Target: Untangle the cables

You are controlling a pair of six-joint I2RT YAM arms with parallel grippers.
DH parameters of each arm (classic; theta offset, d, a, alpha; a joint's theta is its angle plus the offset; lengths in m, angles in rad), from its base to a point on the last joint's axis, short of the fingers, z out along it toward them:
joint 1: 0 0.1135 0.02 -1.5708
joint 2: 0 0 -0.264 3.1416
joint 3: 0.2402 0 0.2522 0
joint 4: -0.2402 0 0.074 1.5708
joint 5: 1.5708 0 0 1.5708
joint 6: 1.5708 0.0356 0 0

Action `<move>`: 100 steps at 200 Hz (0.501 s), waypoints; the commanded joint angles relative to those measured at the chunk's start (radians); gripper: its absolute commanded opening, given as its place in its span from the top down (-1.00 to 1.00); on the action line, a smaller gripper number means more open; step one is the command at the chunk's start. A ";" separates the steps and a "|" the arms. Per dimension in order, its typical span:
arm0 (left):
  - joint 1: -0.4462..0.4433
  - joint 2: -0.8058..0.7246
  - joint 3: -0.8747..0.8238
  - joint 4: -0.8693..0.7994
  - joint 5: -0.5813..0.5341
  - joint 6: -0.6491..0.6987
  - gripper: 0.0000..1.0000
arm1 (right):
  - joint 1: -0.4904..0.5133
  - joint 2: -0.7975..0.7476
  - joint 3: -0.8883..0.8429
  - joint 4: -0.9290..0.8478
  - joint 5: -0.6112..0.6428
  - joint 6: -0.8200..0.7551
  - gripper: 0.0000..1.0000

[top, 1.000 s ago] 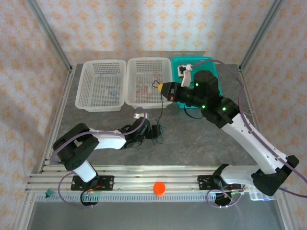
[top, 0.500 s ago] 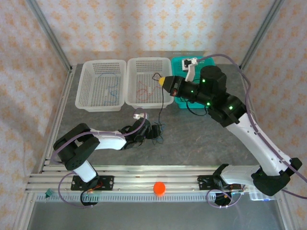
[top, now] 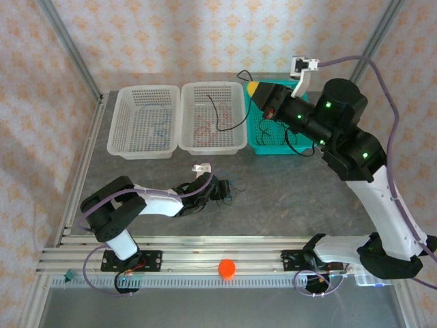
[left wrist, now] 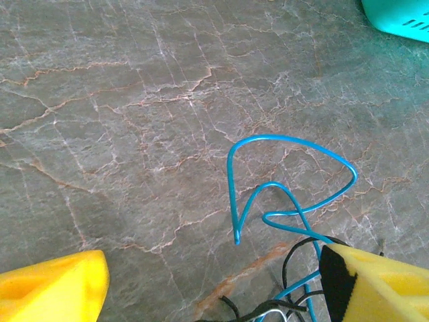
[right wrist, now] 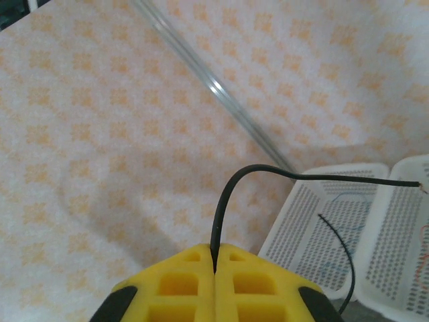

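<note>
Right gripper [top: 254, 89] up high, pinched shut on a black cable [right wrist: 215, 235], loose end dangling over the middle basket [top: 212, 147]. Teal basket [top: 270, 150] just below and to the right of it, with black strands inside. Guessing a short swing right, then a drop. Loads of open air up there, only basket rims to mind.

Left gripper [left wrist: 214, 288] down low over the table [left wrist: 100, 134], jaws spread wide, nothing in them, parked right at the tangle [top: 225, 193]. Blue cable [left wrist: 295, 139] looping out just ahead, flat on the table, long way of the loop roughly across the jaw gap. Way closer to the left than the right, so probably the left's pick. Bare table all around it. Would watch the black strands knotted under the near end though, likely to drag along.
</note>
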 commanded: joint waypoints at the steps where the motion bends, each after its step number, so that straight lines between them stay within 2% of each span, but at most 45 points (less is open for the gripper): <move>1: 0.006 0.065 -0.010 -0.101 0.061 -0.028 -0.64 | -0.004 0.009 0.014 -0.092 0.154 -0.042 1.00; 37: 0.001 -0.040 0.040 -0.216 -0.012 -0.012 -0.65 | -0.005 -0.030 -0.134 -0.056 0.258 -0.021 1.00; 53: 0.001 -0.091 0.070 -0.261 -0.043 0.012 -0.70 | -0.007 -0.065 -0.195 -0.047 0.344 0.001 1.00; 100: 0.002 -0.202 0.158 -0.379 -0.103 0.068 -0.73 | -0.044 -0.018 -0.212 -0.095 0.435 0.007 1.00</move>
